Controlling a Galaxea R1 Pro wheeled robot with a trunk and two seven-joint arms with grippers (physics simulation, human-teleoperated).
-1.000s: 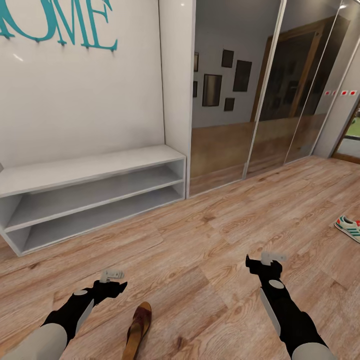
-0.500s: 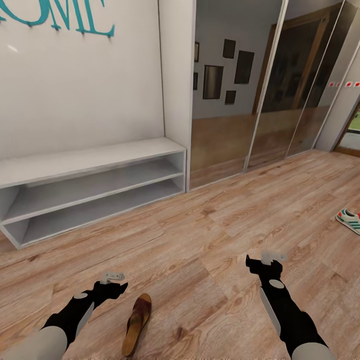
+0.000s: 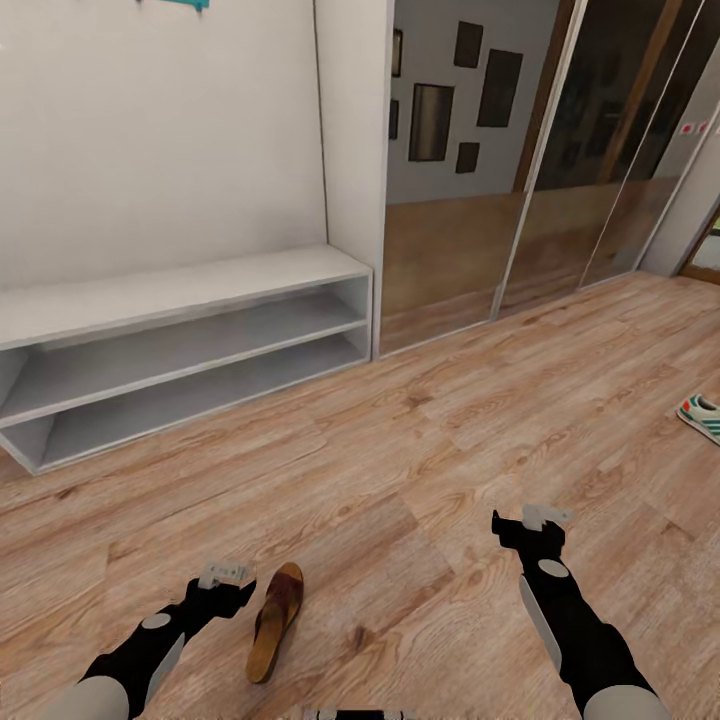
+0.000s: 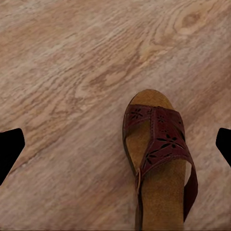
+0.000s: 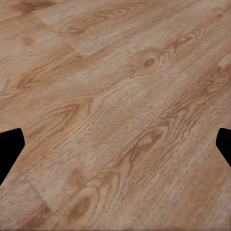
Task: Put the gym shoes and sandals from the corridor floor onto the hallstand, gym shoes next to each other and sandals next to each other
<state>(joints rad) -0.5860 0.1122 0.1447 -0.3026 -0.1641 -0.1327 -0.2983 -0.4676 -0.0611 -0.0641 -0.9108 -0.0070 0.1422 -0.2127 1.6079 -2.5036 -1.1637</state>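
Left end effector low over the corridor floor, bottom left of the head view, just beside a brown sandal. Fingers spread wide and empty: in the left wrist view only dark fingertips at the two side edges, with the sandal lying between them but nearer one side, toe end toward the middle of the frame. Probably lined up this way for a drop onto the sandal, though not yet centred over it.

Right end effector lower right of centre in the head view, also held wide apart with nothing in it; bare wood planks between its fingertips in the right wrist view. Likely parked there, ready for a later pick.

One gym shoe, white with green stripes, at the right edge of the head view, cut off by the frame, well apart from both arms. Second gym shoe and second sandal not placed from these views.

Shoe rack at left, against the white wall, both shelves and flat top bare. Mirrored wardrobe doors to its right. Task at its start, by the look of it: nothing on the rack, first sandal about to be taken.
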